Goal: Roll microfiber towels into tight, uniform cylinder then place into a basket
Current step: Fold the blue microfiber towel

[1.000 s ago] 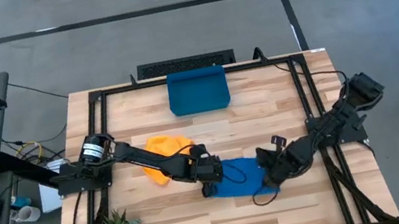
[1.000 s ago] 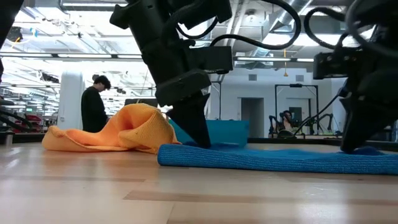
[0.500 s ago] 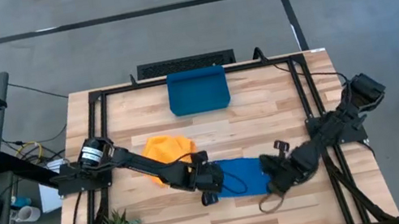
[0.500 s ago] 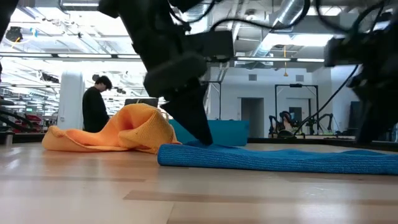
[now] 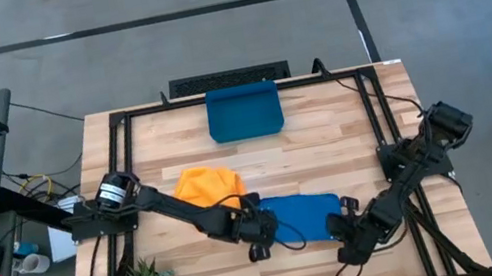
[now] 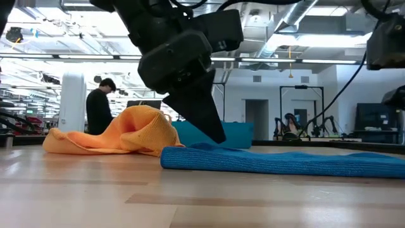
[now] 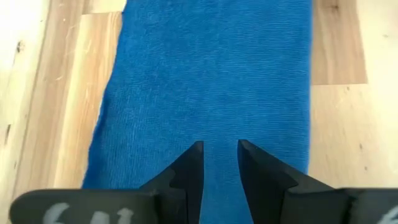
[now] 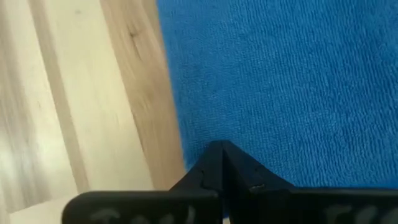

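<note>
I have the left arm stretched low across the wooden surface (image 5: 328, 144), its gripper (image 5: 262, 238) tipped down at one short end of the blue towel (image 5: 303, 216); through its wrist camera the jaws stand slightly apart with a narrow gap, holding nothing, and the cloth lies flat directly beneath and ahead of them. From the low camera that gripper (image 6: 212, 130) points down steeply, its tips just at the cloth's top, though I cannot tell whether they press on it. My right arm reaches in from the far side, folded at the elbow, with its gripper (image 5: 353, 240) at the towel's opposite end; its wrist camera shows the jaws together, tips meeting with nothing between them, right at the cloth's edge where blue meets bare wood. Whether those tips touch the fabric I cannot make out. In the low camera the right gripper is cut off at the picture's edge. The blue towel (image 6: 278, 161) lies as a long band between the two sets of jaws. The orange towel (image 5: 208, 185) sits crumpled behind the left jaws, partly hidden under that arm. The basket (image 5: 243, 111) is well beyond both jaws at the surface's far edge, and a person (image 6: 98, 107) stands in the room behind.
</note>
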Robot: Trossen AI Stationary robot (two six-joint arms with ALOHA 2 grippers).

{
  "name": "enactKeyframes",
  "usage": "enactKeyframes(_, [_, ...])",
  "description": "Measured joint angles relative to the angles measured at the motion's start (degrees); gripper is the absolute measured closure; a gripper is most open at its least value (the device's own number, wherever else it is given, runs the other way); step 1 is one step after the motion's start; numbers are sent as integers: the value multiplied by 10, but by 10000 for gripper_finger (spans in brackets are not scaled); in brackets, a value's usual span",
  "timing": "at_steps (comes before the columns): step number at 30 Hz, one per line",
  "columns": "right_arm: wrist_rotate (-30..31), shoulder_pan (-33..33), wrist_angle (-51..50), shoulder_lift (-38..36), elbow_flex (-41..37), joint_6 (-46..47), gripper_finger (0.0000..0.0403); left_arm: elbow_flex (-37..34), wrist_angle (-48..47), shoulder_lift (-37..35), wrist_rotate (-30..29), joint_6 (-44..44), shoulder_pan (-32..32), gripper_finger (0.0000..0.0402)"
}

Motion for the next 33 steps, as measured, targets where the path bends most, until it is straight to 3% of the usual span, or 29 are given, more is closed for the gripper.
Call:
enactKeyframes(4, [-16, -21, -36, 8, 4, 0, 377, 0, 0, 0, 0, -1, 5, 311])
enactKeyframes(10, [-13, -79, -196, -5, 0, -21, 380, 0, -2, 0, 0, -1, 5, 311])
enactKeyframes(14, [36, -133, -304, -4, -5, -35, 382, 0, -5, 0, 0, 0, 5, 311])
enactKeyframes(17, [45, -168, -344, -5, -3, -35, 381, 0, -11, 0, 0, -1, 5, 311])
enactKeyframes(21, [44, -158, -357, -20, -4, -32, 382, 0, -31, 0, -1, -1, 5, 311])
enactKeyframes(26, [82, -103, -292, -64, -3, 14, 383, 0, -41, 0, -1, -4, 5, 311])
enactKeyframes(30, [142, -57, -148, -84, -2, 22, 383, 0, -33, 0, -1, -3, 5, 311])
enactKeyframes(33, [158, -45, -19, -77, -2, -26, 385, 0, -32, 0, -2, -3, 8, 311])
